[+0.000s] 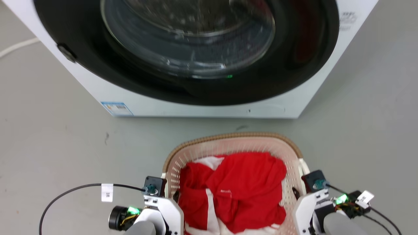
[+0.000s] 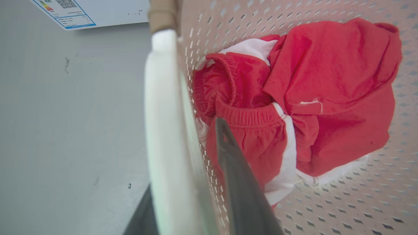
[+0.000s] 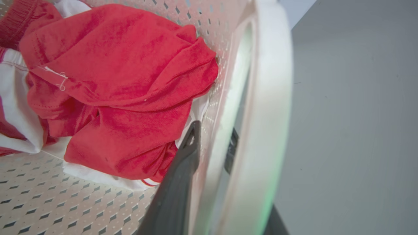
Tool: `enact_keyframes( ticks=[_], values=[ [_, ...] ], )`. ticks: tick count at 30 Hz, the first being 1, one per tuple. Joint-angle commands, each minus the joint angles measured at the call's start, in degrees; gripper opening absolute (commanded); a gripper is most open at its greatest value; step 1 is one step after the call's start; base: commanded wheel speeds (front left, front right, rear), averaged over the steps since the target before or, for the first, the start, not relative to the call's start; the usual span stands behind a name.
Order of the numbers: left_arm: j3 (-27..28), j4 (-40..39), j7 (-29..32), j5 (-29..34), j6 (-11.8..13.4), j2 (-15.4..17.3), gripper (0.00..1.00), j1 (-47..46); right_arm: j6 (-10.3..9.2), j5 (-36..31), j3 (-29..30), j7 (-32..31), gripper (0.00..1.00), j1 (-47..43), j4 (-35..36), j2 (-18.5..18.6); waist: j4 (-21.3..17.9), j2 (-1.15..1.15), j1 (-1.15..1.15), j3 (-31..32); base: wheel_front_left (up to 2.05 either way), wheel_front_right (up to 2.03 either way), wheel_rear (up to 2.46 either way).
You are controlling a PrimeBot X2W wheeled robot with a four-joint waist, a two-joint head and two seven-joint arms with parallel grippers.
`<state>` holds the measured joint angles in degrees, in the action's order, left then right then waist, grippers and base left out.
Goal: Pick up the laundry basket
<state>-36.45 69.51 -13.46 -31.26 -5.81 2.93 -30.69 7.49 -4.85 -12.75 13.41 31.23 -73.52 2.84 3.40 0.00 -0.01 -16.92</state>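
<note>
Cream perforated laundry basket [image 1: 228,146], brown rim, upright on floor [image 1: 65,147], holding clothes [image 1: 248,182].

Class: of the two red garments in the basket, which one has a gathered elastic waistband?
The red shorts with a white side stripe, at the laundry basket's left; the red shirt has no elastic.

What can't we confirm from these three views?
- Left wrist view: the left gripper has its outer finger hidden behind the laundry basket's white handle, so grip contact is unclear.
- Right wrist view: the right gripper's outer finger is mostly behind the blurred handle; same doubt.
- Head view: the basket's near end is cut off by the bottom edge.
- Anything under the red clothes is hidden.
- Head view: the washing machine's label is too small to read.
</note>
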Motion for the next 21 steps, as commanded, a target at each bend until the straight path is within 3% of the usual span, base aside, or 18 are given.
enact_keyframes(
  ticks=[1,13,21],
  values=[
    [-1.3,0.6,0.9,0.2,-1.0,-0.1,0.0,1.1,0.0,0.2,-1.6,-0.3,0.0,-0.9,0.1,0.2,0.9,0.0,0.01,3.8,0.0,0.0,0.0],
    [-4.6,2.8,8.1,-3.4,-1.9,-0.1,0.0,3.4,0.09,10.5,-13.6,-6.6,0.0,-4.3,0.0,0.1,0.0,0.0,0.01,12.8,0.0,0.0,0.0],
    [-6.4,3.1,11.3,-5.2,-2.0,-0.1,0.0,3.2,0.14,14.4,-18.1,-10.7,0.0,-4.3,-0.1,0.0,-0.8,0.0,0.01,16.5,0.0,0.0,0.0]
  ],
)
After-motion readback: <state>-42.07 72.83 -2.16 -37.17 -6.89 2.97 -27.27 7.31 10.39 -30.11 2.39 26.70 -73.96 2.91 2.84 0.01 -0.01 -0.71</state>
